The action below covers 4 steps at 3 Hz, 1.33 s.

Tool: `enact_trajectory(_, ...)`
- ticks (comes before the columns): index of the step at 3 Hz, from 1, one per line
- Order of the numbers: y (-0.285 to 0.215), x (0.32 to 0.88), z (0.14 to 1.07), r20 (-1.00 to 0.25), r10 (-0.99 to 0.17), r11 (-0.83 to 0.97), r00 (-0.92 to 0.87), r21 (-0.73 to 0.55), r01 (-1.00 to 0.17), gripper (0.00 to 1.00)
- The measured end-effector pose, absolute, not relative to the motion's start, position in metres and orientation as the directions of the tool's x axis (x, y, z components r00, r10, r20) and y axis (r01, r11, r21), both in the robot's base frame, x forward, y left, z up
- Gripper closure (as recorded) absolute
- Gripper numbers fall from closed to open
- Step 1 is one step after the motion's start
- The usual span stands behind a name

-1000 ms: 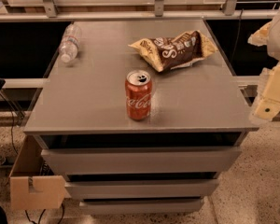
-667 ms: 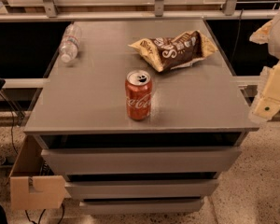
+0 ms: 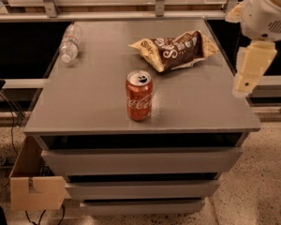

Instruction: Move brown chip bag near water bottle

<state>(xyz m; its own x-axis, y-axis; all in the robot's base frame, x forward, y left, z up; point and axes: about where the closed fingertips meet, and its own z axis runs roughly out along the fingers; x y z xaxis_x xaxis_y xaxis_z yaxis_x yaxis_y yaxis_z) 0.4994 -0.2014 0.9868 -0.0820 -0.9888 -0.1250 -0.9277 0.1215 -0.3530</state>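
Brown chip bag (image 3: pixel 173 49) lies upper right on the counter (image 3: pixel 93 93), up and left of the hand (image 3: pixel 250 71).
Its long axis runs roughly left to right. The hand hangs beyond the counter's right edge; it is spread wide. The water bottle (image 3: pixel 70 42) lies upper left, well apart.

Lab or office workroom, I'd say: grey drawer cabinet (image 3: pixel 140 165), speckled terrazzo floor (image 3: pixel 253 196), metal rails (image 3: pixel 131 16) behind, cardboard box (image 3: pixel 35 191). My gripper (image 3: pixel 246 78) hangs beside cabinet's right edge.
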Motion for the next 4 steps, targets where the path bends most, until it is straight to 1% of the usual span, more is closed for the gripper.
enact_trajectory(1,-0.187,0.546,0.987,-0.075,-0.997,0.008,0.023,-0.385,-0.923,0.00)
enact_trajectory(2,-0.159,0.595,0.977,-0.042,-0.987,-0.128,0.156,-0.383,-0.915,0.00)
enact_trajectory(4,-0.152,0.604,0.977,-0.045,-0.983,-0.148,0.180,-0.394,-0.907,0.00)
